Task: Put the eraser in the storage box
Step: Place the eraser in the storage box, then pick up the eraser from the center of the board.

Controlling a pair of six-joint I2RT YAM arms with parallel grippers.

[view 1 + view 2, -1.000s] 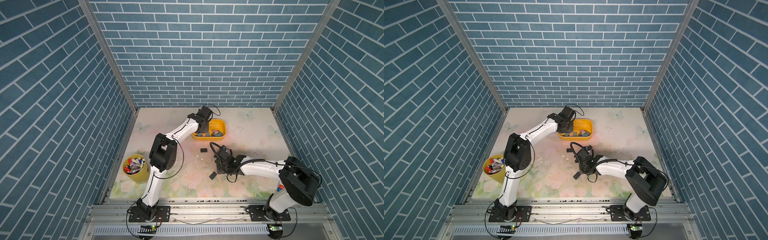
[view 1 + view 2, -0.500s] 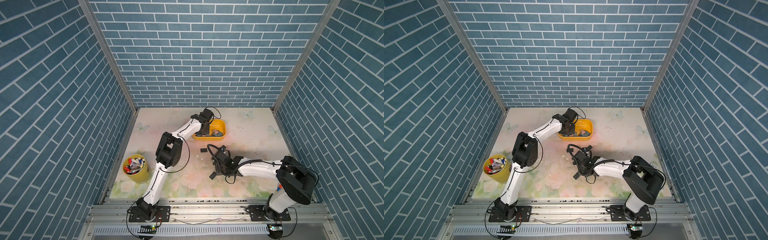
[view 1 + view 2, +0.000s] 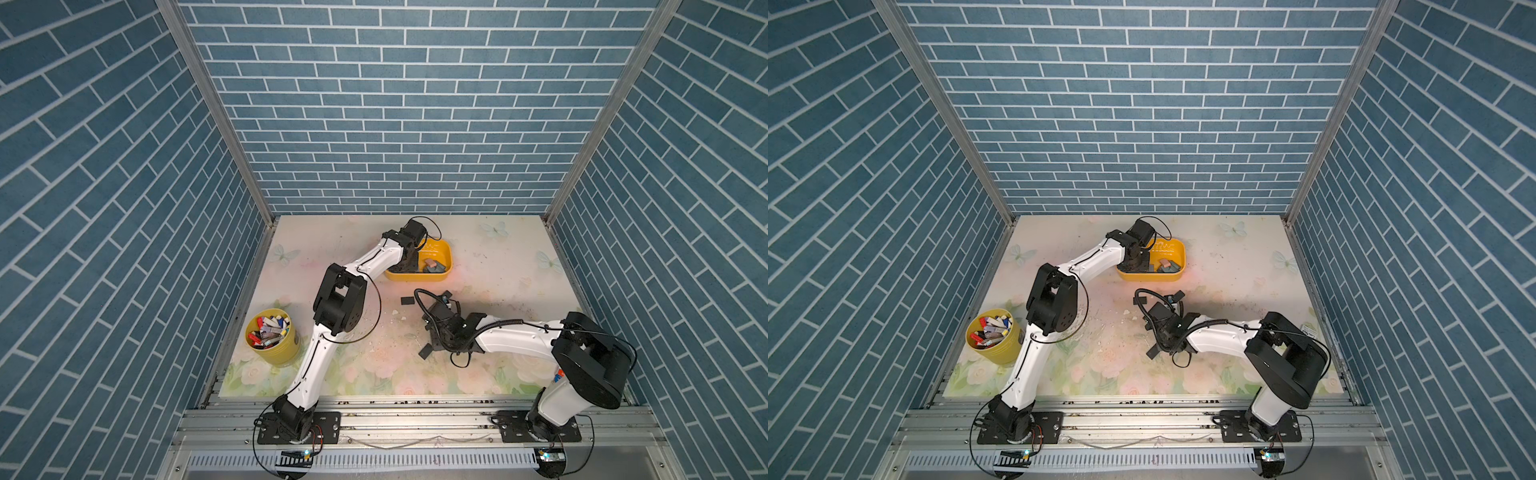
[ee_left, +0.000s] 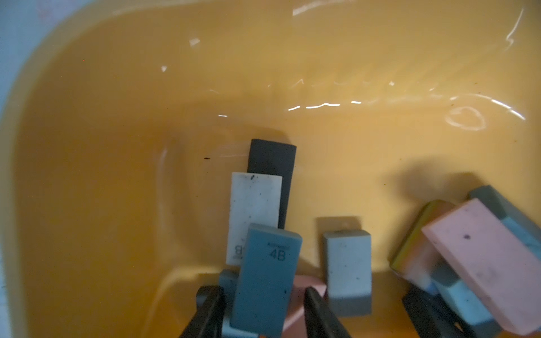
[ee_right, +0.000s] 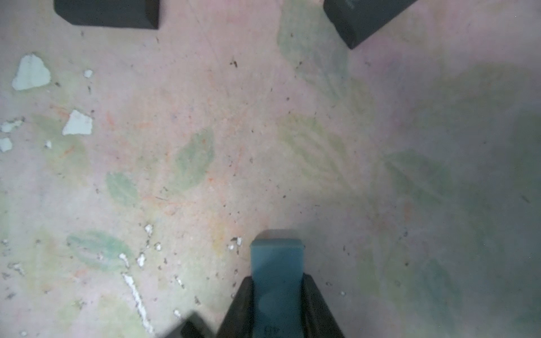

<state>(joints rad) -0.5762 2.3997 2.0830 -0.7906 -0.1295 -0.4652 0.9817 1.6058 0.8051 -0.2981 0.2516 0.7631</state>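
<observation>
Left gripper [image 4: 260, 291] is down in the box [image 4: 117, 146], jaws apart, with a 4B eraser [image 4: 268, 275] between them (thin gaps on both sides). That one lies over a white eraser [image 4: 254, 210] and a black eraser [image 4: 272, 158], and a pink eraser [image 4: 491, 263] tops a pile close by. Right gripper [image 5: 277, 279] is clamped on a blue eraser [image 5: 276, 257], low over the table [image 5: 263, 146], well apart from the box
</observation>
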